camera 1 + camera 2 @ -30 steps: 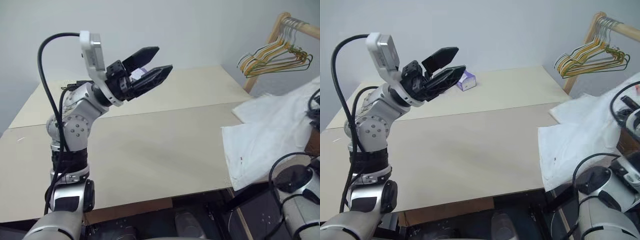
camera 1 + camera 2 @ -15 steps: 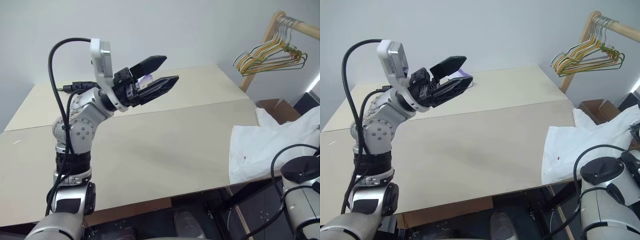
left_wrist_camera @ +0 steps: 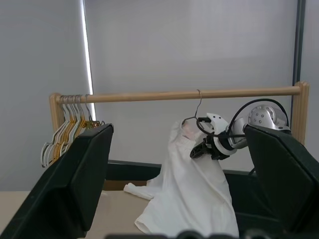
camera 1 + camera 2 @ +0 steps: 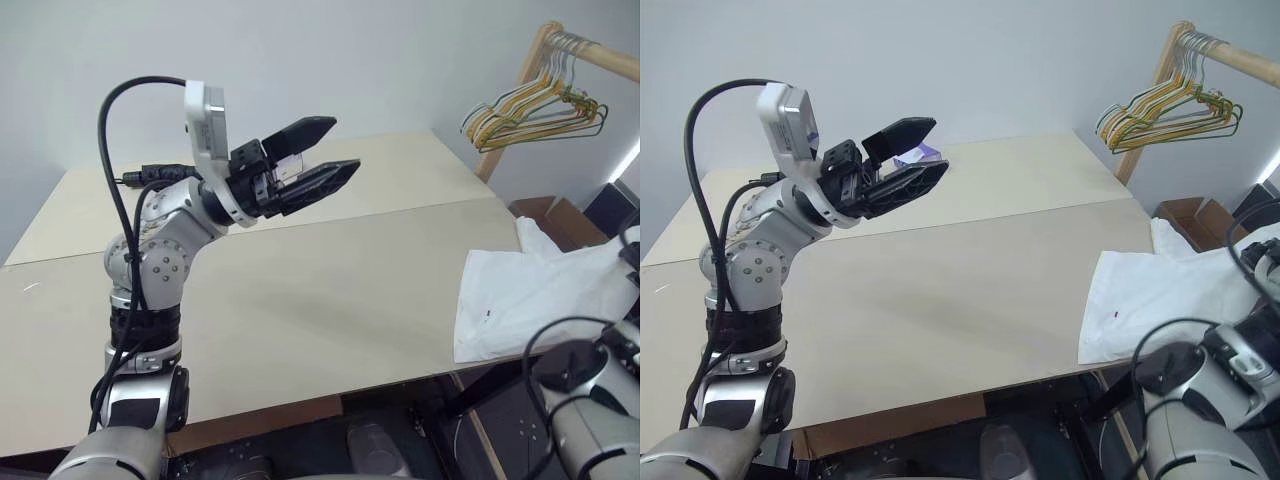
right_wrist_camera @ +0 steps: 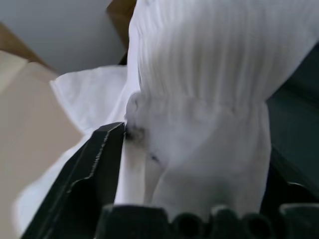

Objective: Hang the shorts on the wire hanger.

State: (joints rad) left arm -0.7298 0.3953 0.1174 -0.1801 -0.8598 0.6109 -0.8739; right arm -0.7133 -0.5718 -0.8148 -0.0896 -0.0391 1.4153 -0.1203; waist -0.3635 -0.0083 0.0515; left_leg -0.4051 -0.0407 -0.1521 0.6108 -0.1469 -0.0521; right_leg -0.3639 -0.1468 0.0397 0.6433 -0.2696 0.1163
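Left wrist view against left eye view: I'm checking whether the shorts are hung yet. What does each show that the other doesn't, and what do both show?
The left wrist view gives the wire hanger hooked on the wooden rail, the top of the shorts hanging beneath it, and the right gripper at the cloth. The left eye view gives the table, with the shorts' lower end lying over its right edge, and the left gripper raised, jaws open. Both show the shorts, the rail and the bunch of coloured hangers.

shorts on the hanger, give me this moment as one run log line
shorts: draped from wire hanger on wooden rail, hem on table | right gripper: open at waistband | left gripper: open, empty
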